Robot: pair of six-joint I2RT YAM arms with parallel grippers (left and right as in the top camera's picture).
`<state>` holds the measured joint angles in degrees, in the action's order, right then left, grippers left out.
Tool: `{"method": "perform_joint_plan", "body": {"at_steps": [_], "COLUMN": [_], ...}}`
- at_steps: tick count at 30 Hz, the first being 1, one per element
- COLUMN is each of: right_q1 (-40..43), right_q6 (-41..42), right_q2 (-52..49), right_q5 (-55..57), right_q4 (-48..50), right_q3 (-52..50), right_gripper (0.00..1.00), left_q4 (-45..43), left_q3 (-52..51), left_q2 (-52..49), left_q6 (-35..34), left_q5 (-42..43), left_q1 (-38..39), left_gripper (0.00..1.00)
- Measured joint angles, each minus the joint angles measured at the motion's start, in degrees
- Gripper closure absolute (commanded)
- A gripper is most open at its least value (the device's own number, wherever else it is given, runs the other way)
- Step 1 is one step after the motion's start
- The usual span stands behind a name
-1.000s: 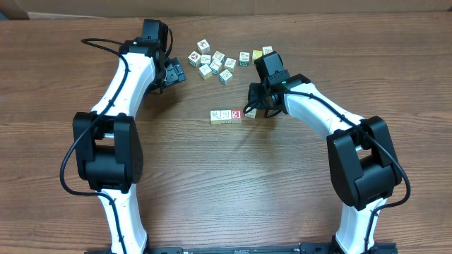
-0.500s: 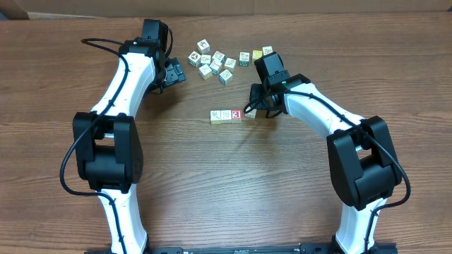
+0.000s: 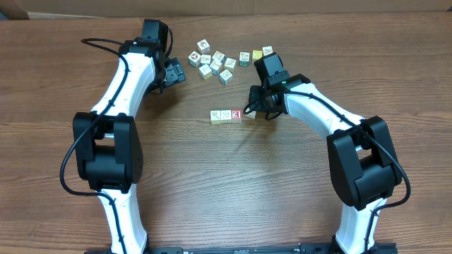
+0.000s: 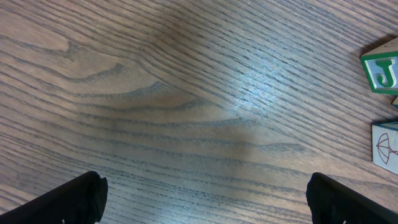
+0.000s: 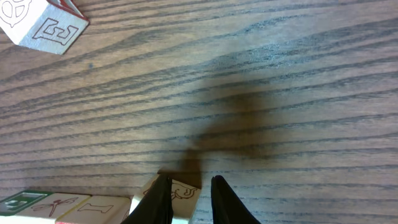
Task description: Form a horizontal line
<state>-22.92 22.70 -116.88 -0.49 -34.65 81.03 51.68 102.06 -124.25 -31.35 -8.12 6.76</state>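
Note:
A short row of three small wooden cubes (image 3: 226,115) lies at mid-table: pale yellow, cream, then red-faced. My right gripper (image 3: 254,110) is nearly shut by a fourth whitish cube (image 3: 248,113) at the row's right end. In the right wrist view this cube (image 5: 186,193) sits behind the left finger, right next to the row's cubes (image 5: 62,205). My left gripper (image 3: 174,73) is open and empty over bare wood, left of the loose cubes. Its fingertips (image 4: 211,202) are wide apart.
A loose cluster of similar cubes (image 3: 219,63) lies at the back centre. Two of them, a green J cube (image 4: 380,70) and an umbrella cube (image 4: 385,143), show at the left wrist view's right edge. A white cube with red E (image 5: 43,22) lies beyond the right gripper.
My right gripper has closed a little more but barely moved. The left arm has not moved.

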Motion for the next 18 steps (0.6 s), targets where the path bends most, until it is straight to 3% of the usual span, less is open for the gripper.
{"method": "perform_joint_plan", "body": {"at_steps": [18], "right_q1": [0.0], "right_q6": [0.0], "right_q2": [0.0], "right_q5": [-3.1], "right_q4": [-0.7], "right_q3": [0.0], "right_gripper": [0.82], "left_q4": [0.0], "left_q3": [0.0], "left_q2": [0.0], "left_q6": [0.0], "left_q5": [0.0], "left_q1": [0.0], "left_gripper": [0.0]}}
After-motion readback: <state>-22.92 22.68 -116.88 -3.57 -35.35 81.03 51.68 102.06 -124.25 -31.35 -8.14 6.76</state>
